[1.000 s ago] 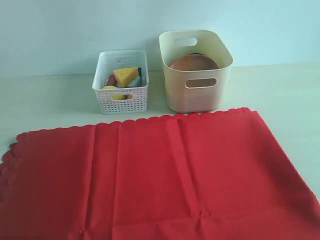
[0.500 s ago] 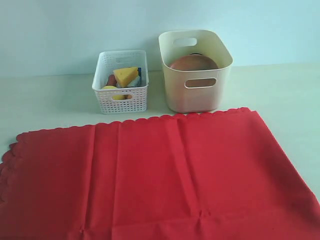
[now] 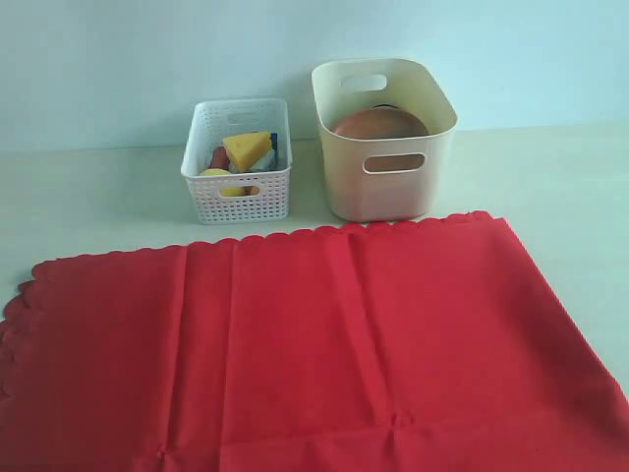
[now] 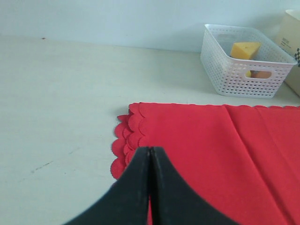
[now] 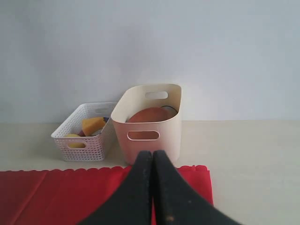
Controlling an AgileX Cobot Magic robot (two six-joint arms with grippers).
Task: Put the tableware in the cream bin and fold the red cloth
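- Nothing has shifted since the moment before: cloth, bins and their contents lie exactly where they lay.
- Behind everything stands a plain pale blue-white wall (image 3: 118, 59), meeting the table in a straight line.
- Under it all is a cream-white table (image 3: 88, 197), matt, with a few faint dark scuffs that show in the left wrist view.
- On the near part of the table the red cloth (image 3: 295, 354) lies spread flat and unfolded. It is marked by straight creases and has a scalloped edge along its far and left sides.
- Just beyond the cloth's far edge stands the cream bin (image 3: 388, 192), upright, its foot just beside the scallops; I cannot tell whether they touch.
- Where the bin's wall shows at the edge of the left wrist view, it carries a small black-and-white checked mark (image 4: 296, 53), too small to read.
- Left of the bin, and close beside it, sits a lower white perforated basket (image 3: 236, 202).
- Inside the bin a round brown plate (image 3: 380, 124) leans tilted, with a dark rim behind it that I cannot make out.
- In the basket a yellow cheese wedge (image 3: 248, 148) lies on top of a yellow round piece (image 3: 214, 173) and something red.
- Over the cloth's left scalloped end the left gripper (image 4: 150, 150) has its black fingers pressed together on nothing.
- Facing the bin above the cloth, the right gripper (image 5: 152, 153) is likewise closed tight and empty.
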